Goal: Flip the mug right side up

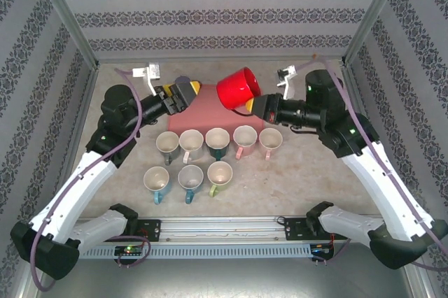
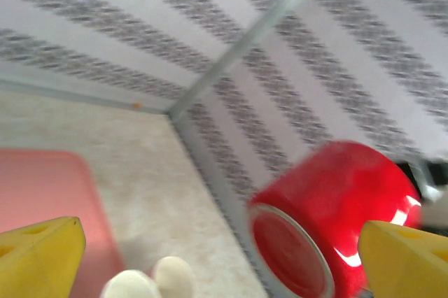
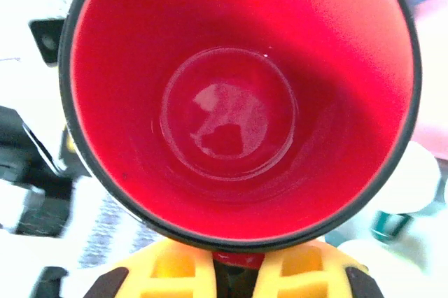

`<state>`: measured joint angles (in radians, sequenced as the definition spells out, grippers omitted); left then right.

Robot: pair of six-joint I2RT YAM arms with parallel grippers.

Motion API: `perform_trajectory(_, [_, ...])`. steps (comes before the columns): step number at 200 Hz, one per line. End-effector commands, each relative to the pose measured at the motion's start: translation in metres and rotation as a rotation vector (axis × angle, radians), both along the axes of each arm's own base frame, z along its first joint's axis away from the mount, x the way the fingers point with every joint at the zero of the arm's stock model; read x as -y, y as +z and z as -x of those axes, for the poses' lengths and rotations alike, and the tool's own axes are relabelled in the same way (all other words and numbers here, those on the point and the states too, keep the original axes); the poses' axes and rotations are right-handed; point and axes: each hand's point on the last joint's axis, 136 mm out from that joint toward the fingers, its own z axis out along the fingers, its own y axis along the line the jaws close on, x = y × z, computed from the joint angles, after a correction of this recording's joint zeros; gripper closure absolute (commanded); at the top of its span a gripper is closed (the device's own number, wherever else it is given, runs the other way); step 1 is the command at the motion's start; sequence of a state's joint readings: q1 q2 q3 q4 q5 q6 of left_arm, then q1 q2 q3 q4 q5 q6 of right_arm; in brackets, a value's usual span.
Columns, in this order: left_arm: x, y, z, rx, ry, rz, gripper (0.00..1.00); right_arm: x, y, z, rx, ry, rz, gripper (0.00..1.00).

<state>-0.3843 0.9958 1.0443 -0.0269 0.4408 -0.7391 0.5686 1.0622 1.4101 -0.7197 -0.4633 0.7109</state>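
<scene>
Left pincer (image 1: 187,91): we see it spread.
Right pincer (image 1: 250,107): pinching the red mug (image 1: 238,88).
Red mug: tilted above the table (image 1: 301,172).

There is one red mug (image 1: 239,89) and one pink mat (image 1: 210,117). Eight small cream mugs (image 1: 217,138) stand on the table (image 1: 294,172): five in the back row and three in the front row. Of the front three, two have blue handles and one has a yellow-green handle. There are two grippers, the left gripper (image 1: 190,89) and the right gripper (image 1: 252,107), each with two yellow fingers.
</scene>
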Motion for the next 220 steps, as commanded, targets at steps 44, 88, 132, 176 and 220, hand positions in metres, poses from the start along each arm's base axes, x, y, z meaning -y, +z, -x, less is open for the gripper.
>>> perform_trajectory(44, [-0.059,-0.048,0.000,-0.296,0.258,-0.198,0.00,0.054,-0.072,0.040,0.327,-0.041,0.755,1.00])
perform_trajectory(88, [-0.060,-0.047,0.004,-0.292,0.232,-0.184,0.00,0.056,-0.115,0.064,0.333,-0.034,0.839,1.00])
perform_trajectory(132, [-0.057,-0.051,0.001,-0.300,0.218,-0.163,0.00,0.038,-0.179,0.087,0.253,0.021,0.818,1.00])
perform_trajectory(176, [-0.058,-0.055,0.001,-0.312,0.219,-0.158,0.00,0.044,-0.225,0.094,0.203,-0.029,0.850,1.00])
perform_trajectory(220, [-0.058,-0.061,-0.003,-0.333,0.228,-0.157,0.00,0.038,-0.258,0.090,0.201,-0.052,0.879,1.00])
